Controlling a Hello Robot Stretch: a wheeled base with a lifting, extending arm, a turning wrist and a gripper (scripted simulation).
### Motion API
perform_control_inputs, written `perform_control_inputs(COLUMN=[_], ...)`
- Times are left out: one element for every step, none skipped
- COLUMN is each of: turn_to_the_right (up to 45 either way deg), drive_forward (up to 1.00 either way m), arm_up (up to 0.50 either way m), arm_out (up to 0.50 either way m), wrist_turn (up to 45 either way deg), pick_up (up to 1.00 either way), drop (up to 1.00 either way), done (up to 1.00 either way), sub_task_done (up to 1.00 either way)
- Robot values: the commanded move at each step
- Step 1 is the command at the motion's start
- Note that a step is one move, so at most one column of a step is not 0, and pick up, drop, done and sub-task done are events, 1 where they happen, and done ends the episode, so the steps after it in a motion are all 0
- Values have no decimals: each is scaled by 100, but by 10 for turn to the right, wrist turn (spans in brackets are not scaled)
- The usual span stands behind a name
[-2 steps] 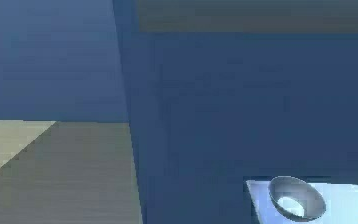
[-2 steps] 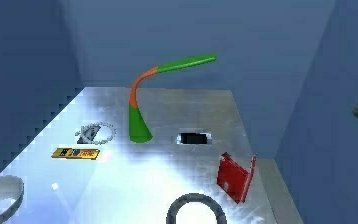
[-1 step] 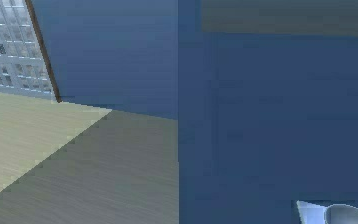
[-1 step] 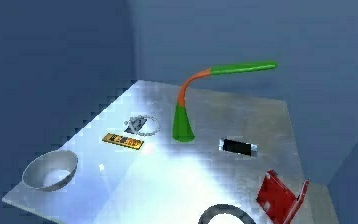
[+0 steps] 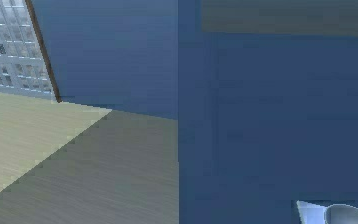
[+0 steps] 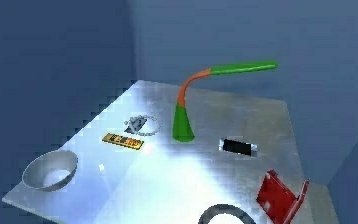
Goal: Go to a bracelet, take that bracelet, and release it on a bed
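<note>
Tabletop (image 6: 187, 178), just behind the yellow bar: thin silver ring-shaped bracelet (image 6: 223, 207) lies flat, round, so long axis and heading can't be told. Red open case (image 6: 282, 193) just right of the dark ring at the near edge. Grey metal bowl (image 6: 50, 172) at left edge. Mid-top: yellow flat bar (image 6: 122, 141), black phone (image 6: 239, 147). Farther back: green-orange gooseneck lamp (image 6: 183, 125). Gripper state: can't tell.

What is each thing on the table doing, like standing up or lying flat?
Lamp, standing upright, neck bent over.
Bowl, right way up, nothing inside.
Phone, lying flat, screen dark.
Yellow strip, lying flat.
Grey round thing, lying flat.
Red thing, tilted up.
Dark ring, lying flat.
</note>
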Motion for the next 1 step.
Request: perform_control_inputs(turn_to_the_right=[0], drive_forward=[0], arm_up=[34], arm_out=[0], wrist_turn=[0], pick_up=[0], drop=[0], done=[0], sub_task_done=[0])
